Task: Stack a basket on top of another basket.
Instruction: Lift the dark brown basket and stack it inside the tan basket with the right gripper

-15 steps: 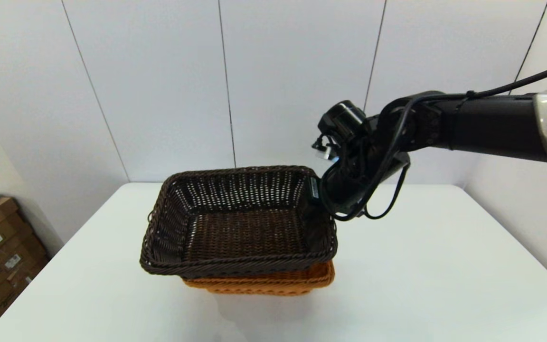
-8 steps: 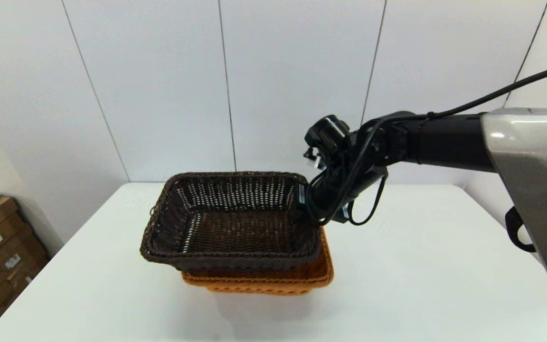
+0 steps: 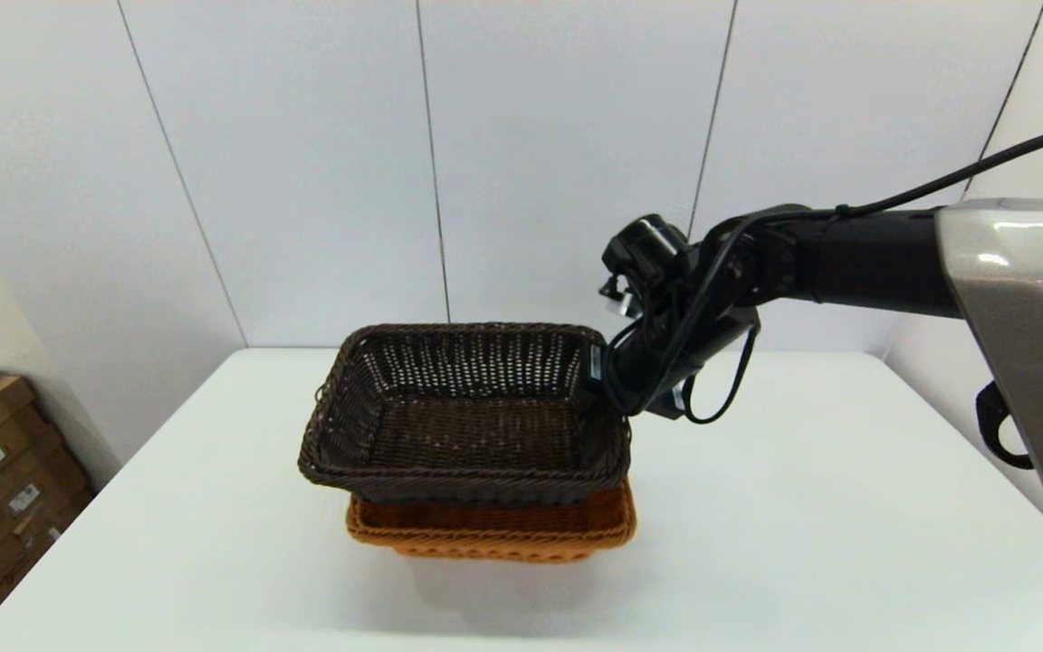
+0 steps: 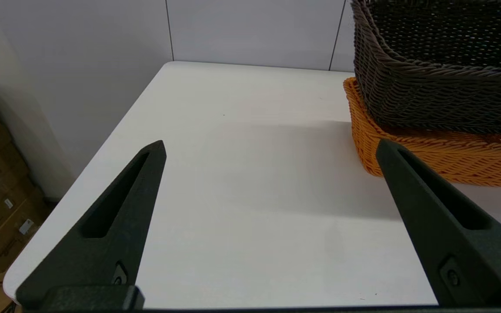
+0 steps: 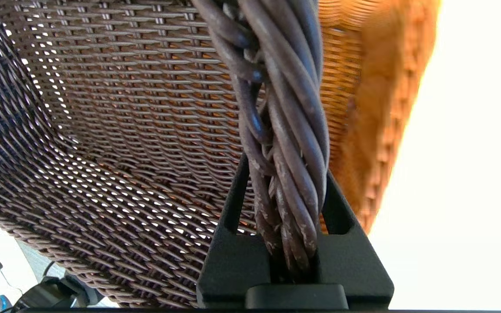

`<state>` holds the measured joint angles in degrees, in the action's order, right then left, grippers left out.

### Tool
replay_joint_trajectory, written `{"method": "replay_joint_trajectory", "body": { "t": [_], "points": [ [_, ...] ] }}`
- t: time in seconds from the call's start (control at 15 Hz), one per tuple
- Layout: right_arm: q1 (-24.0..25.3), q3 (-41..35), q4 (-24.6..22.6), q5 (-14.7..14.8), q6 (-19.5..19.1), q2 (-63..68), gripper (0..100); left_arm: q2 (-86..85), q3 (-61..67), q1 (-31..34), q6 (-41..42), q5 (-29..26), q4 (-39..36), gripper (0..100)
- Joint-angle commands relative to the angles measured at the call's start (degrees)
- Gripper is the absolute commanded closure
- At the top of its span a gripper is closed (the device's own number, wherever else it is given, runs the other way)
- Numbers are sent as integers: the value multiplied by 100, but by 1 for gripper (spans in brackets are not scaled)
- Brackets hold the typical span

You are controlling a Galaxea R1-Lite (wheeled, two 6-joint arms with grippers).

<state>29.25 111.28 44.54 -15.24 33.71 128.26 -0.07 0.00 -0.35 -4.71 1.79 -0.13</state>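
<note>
So it's a plain white table (image 3: pixel 802 507) pushed up against a paneled white wall. The only thing actually sitting on it is the orange-tan basket (image 3: pixel 494 530), roughly mid-table and a bit toward the front edge. Right and left of that basket it's just bare white tabletop, with a soft shadow on the surface in front of the basket.

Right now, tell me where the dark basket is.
In the head view, the dark basket sits mid-table over the orange basket, its right rim pinched by the right gripper.
</note>
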Motion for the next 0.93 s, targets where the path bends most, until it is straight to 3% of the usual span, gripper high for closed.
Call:
{"method": "replay_joint_trajectory", "body": {
  "t": [0.07, 0.93],
  "points": [
    [-86, -9, 46, -23, 4, -2, 100, 7, 0, 0, -4, 5, -4, 0],
    [-147, -97, 186, -58, -136, 367, 100, 7, 0, 0, -4, 5, -4, 0]
  ]
}}
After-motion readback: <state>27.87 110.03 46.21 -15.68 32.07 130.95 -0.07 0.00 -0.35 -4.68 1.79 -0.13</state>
